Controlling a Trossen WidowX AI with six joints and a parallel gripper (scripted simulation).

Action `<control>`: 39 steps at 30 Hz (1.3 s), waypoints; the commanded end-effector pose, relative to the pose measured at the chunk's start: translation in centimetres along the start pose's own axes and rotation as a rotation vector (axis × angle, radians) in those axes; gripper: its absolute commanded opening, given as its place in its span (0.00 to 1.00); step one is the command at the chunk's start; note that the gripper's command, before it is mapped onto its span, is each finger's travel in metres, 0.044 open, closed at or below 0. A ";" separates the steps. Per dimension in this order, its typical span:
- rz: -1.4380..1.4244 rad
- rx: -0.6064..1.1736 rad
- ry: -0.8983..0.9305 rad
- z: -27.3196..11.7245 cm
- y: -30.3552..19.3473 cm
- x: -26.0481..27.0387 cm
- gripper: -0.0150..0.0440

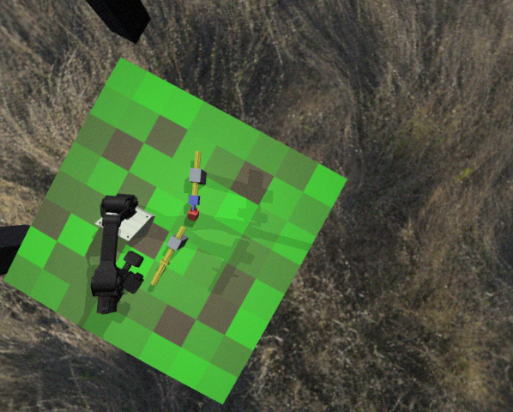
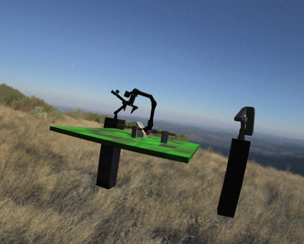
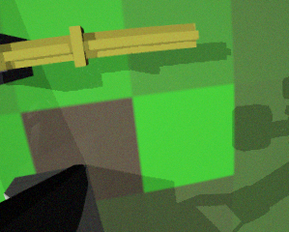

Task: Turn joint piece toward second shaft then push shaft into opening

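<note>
The first yellow shaft point(image 1: 197, 160) point(image 2: 171, 134) runs through a grey block point(image 1: 196, 175) point(image 2: 164, 136) and carries a blue piece point(image 1: 194, 200) point(image 2: 154, 131) at its end. The red joint piece point(image 1: 193, 215) point(image 2: 148, 132) hangs on that; where its opening points is too small to tell. The second yellow shaft point(image 1: 155, 277) point(image 2: 126, 127) point(image 3: 144, 39) passes through its own grey block point(image 1: 176, 242) point(image 2: 134, 131) point(image 3: 14, 74). Its near end stands apart from the red piece, and it has a crosspiece point(image 1: 164, 262) point(image 3: 77, 46). My gripper point(image 2: 128, 109) point(image 3: 189, 165) is open and empty, above and beside the second shaft's outer part.
The arm stands on a white wedge base point(image 1: 132, 223) point(image 2: 140, 126) on the green checkered table point(image 1: 256, 330) point(image 2: 147, 149), close to both shafts. Black pedestals point(image 1: 3, 250) point(image 2: 233, 178) stand off the table; in the exterior view they bear other black arms.
</note>
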State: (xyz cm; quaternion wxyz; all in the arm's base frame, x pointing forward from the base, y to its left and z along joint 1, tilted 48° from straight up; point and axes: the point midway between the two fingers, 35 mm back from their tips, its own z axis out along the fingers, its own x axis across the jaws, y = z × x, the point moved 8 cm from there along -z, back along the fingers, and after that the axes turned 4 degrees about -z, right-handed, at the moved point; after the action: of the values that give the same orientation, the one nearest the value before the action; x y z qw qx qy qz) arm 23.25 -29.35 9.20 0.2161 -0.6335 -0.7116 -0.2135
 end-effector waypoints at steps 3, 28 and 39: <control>0.002 -0.020 0.056 1.3 5.6 8.0 1.00; -0.151 -0.018 0.227 5.1 9.7 23.1 1.00; -0.450 -0.054 0.265 6.0 9.8 22.8 1.00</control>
State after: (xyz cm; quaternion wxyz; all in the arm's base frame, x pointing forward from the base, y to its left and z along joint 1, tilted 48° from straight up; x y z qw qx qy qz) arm 30.39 -6.59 18.21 0.2454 -0.4707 -0.7762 -0.3402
